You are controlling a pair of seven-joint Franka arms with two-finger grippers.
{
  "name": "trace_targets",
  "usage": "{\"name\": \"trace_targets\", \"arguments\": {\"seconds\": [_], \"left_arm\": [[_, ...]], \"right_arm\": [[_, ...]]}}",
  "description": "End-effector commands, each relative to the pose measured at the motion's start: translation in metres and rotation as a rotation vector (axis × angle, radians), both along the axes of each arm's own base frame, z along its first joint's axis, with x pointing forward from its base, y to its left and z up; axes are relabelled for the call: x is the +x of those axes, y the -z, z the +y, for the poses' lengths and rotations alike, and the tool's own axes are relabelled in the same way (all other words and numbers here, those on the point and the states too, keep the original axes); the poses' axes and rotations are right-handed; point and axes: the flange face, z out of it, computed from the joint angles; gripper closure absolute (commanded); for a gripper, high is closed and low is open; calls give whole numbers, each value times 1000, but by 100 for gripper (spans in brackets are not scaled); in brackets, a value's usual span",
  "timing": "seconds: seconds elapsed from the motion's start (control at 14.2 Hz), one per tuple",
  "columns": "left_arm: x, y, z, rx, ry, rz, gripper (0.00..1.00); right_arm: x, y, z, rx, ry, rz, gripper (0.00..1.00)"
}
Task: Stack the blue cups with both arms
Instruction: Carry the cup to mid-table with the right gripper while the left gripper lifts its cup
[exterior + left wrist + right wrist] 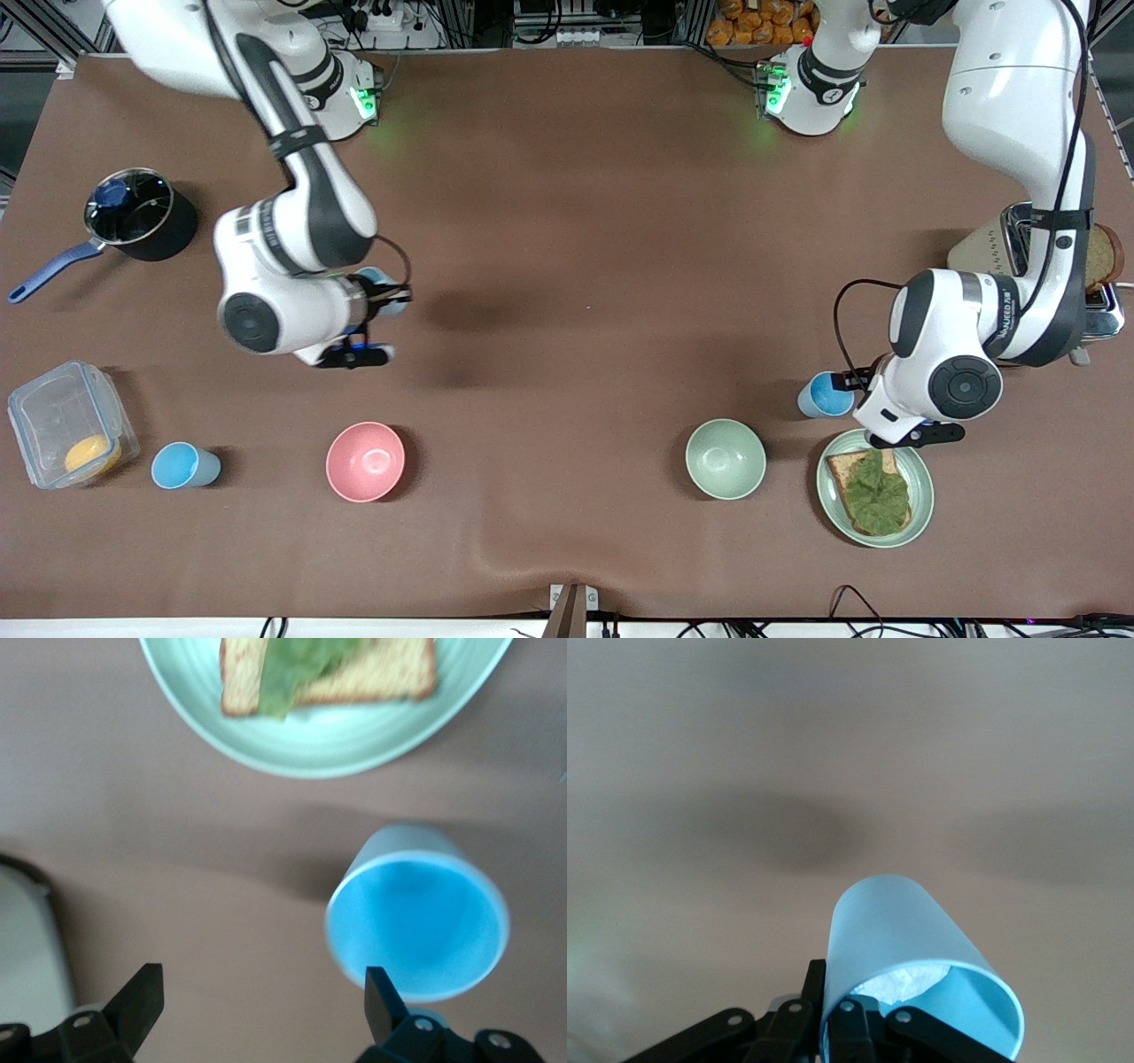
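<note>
The right pincer [833, 1014] is clamped on the rim of a pale blue cup [908, 966], held up over bare counter [567, 266]. The left pincer [261, 1001] gapes wide, one finger [383, 997] at the rim of a bright blue cup [416, 921] standing just beside the toast plate [337, 740].

Right gripper [833, 1014] hangs raised with jaws clamped; left gripper [264, 992] is low, jaws spread.

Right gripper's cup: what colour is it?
Pale blue cup, whitish inside, clamped in the right gripper; right wrist view shows it best.
</note>
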Motion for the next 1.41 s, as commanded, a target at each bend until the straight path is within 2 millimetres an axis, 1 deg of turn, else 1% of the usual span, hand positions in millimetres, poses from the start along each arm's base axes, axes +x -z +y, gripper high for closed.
{"name": "trace_targets", "arguments": {"seconds": [0.0, 0.21, 0.35, 0.49, 0.57, 0.64, 0.71, 0.78, 0.85, 0.92, 0.99, 1.06, 1.13, 1.2, 1.27, 1.34], "left_arm": [[9, 7, -8, -40, -89, -56, 0], [9, 15, -7, -39, -94, -54, 0], [8, 23, -7, -33, -83, -42, 0], [6, 33, -9, -30, -74, -26, 0], [5, 36, -12, -28, -72, -22, 0], [5, 36, -13, -28, -82, -24, 8], [5, 36, -13, -35, -91, -22, 39], [5, 36, -13, -36, -96, -24, 63], [6, 36, -14, -33, -113, -29, 84], [6, 36, -14, -27, -134, -33, 100], [6, 36, -14, -23, -146, -38, 100], [6, 36, -14, -22, -145, -39, 100], [6, 36, -14, -22, -145, -39, 100], [6, 36, -14, -23, -145, -38, 100], [6, 35, -15, -23, -144, -40, 100], [7, 32, -14, -23, -147, -45, 100]], "right_arm": [[-7, 3, 69, 18, 106, -28, 100], [-22, 16, 151, 31, 194, -75, 100], [-44, 37, 205, 11, 227, -110, 100], [-54, 51, 235, 28, 249, -176, 100], [-54, 55, 240, 41, 252, -204, 100], [-55, 63, 241, 39, 257, -208, 100], [-62, 71, 249, 37, 246, -209, 100], [-69, 77, 258, 41, 234, -222, 100], [-70, 80, 260, 43, 221, -247, 100], [-69, 85, 258, 24, 190, -272, 100], [-70, 90, 258, -1, 160, -294, 100], [-70, 90, 259, -11, 144, -307, 100], [-72, 90, 260, -10, 141, -307, 90], [-73, 91, 260, -15, 138, -301, 53], [-74, 90, 261, -15, 132, -306, 1], [-72, 87, 260, -14, 130, -310, 0]]}}
